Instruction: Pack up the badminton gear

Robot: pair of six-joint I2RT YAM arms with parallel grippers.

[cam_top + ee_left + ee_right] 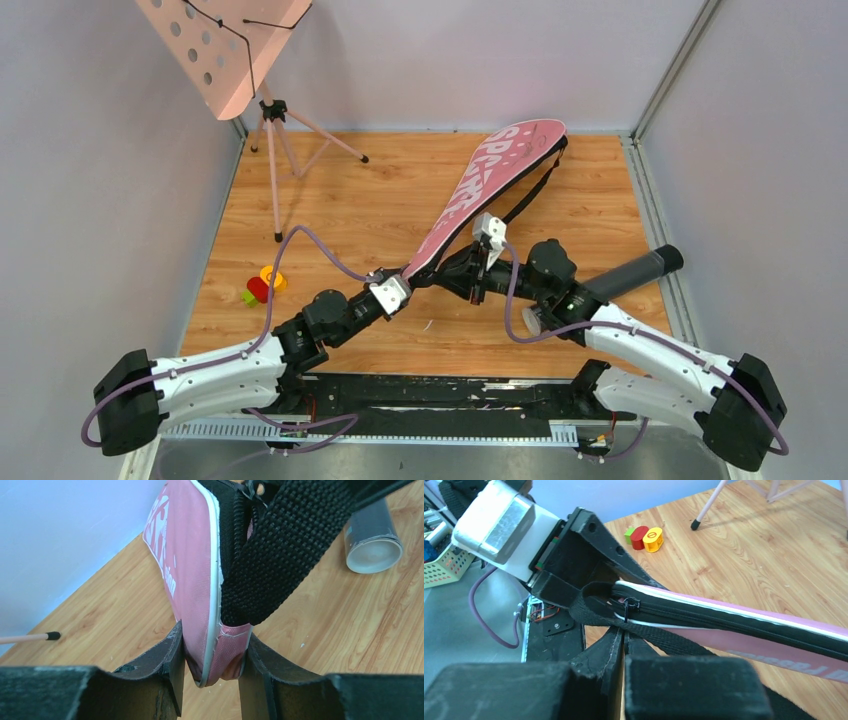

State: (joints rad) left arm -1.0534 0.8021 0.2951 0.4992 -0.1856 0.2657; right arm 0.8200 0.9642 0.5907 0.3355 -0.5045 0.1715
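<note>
Clamping narrow end of "SPORT" bag (500,170): left hand (212,652); right hand (624,642) pressed together below zipper (631,605).

Floor: you see a light wood-grain plank board (400,200) | walls: plain pale grey panels (100,150) on three sides | furniture: pink perforated stand on thin tripod legs (225,50), back left | light: even, probably overhead

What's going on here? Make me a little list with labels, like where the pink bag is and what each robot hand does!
Pink bag: held at its narrow end, wide end pointing to the far wall
Left gripper: clamped on the bag's narrow end
Right gripper: shut, beside the zipper and black strap
Black tube: lying on the table, right side
Also there: music stand, coloured blocks on the left
</note>
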